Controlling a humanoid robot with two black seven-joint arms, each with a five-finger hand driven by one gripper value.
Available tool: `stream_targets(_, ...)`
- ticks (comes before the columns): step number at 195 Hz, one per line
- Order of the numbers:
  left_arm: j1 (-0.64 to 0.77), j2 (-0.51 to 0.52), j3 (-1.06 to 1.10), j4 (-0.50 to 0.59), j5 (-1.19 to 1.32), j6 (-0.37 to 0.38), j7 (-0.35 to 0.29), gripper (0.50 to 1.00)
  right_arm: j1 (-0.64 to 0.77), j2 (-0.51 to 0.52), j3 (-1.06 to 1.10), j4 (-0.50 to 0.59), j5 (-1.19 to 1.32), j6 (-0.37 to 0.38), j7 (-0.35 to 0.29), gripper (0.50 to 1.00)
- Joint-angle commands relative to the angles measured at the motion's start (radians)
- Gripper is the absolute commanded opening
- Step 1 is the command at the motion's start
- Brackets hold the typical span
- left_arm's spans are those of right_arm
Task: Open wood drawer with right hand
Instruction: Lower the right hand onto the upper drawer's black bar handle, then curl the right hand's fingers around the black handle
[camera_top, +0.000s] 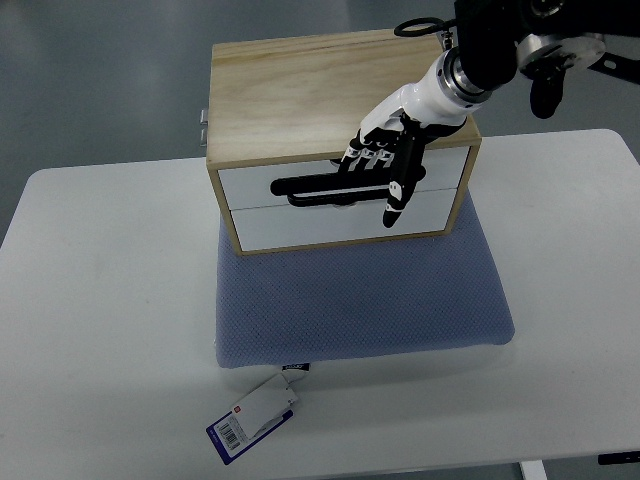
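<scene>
A light wood drawer box (290, 90) stands on a blue-grey cushion (360, 300). It has two white drawer fronts, one above the other. The upper front (250, 185) carries a long black handle (305, 190) and sits flush with the box. My right hand (385, 170), black and white, reaches in from the upper right. Its fingers (368, 158) curl over the right part of the handle, and the thumb (394, 208) points down across the seam to the lower front (320, 228). The left hand does not show.
The cushion lies on a white table (100, 300), whose front edge is near the picture's bottom. A white and blue barcode tag (255, 415) lies in front of the cushion. A small metal fitting (203, 125) sticks out at the box's back left.
</scene>
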Motion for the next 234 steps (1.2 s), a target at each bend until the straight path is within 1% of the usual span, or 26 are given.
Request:
stream_targets(1,0.0,0.0,0.0,0.0,0.0,0.0,0.0,1.0,-0.01,0.015,0.0,-0.005,-0.013,-0.009,0.006,0.944)
stream_targets(24,0.0,0.0,0.0,0.002,0.0,0.0,0.0,1.0,-0.014,0.025,-0.013,-0.008,-0.041,-0.029,0.01,0.944)
stream_targets(83,0.0,0.0,0.0,0.003,0.0,0.0,0.0,1.0,-0.022,0.031,-0.02,-0.012,-0.045,-0.032,0.012,0.944)
stream_targets(90,0.0,0.0,0.0,0.002,0.0,0.0,0.0,1.0,-0.031,0.04,-0.022,-0.014,-0.061,-0.043,0.012,0.944)
stream_targets(134,0.0,0.0,0.0,-0.001,0.0,0.0,0.0,1.0,-0.048,0.057,-0.023,-0.026,-0.073,-0.053,0.012,0.944)
stream_targets(176,0.0,0.0,0.0,0.0,0.0,0.0,0.0,1.0,-0.06,0.088,-0.037,-0.049,-0.102,-0.055,0.016,0.944)
stream_targets(234,0.0,0.0,0.0,0.002,0.0,0.0,0.0,1.0,-0.083,0.104,-0.039,-0.066,-0.116,-0.053,0.018,0.944)
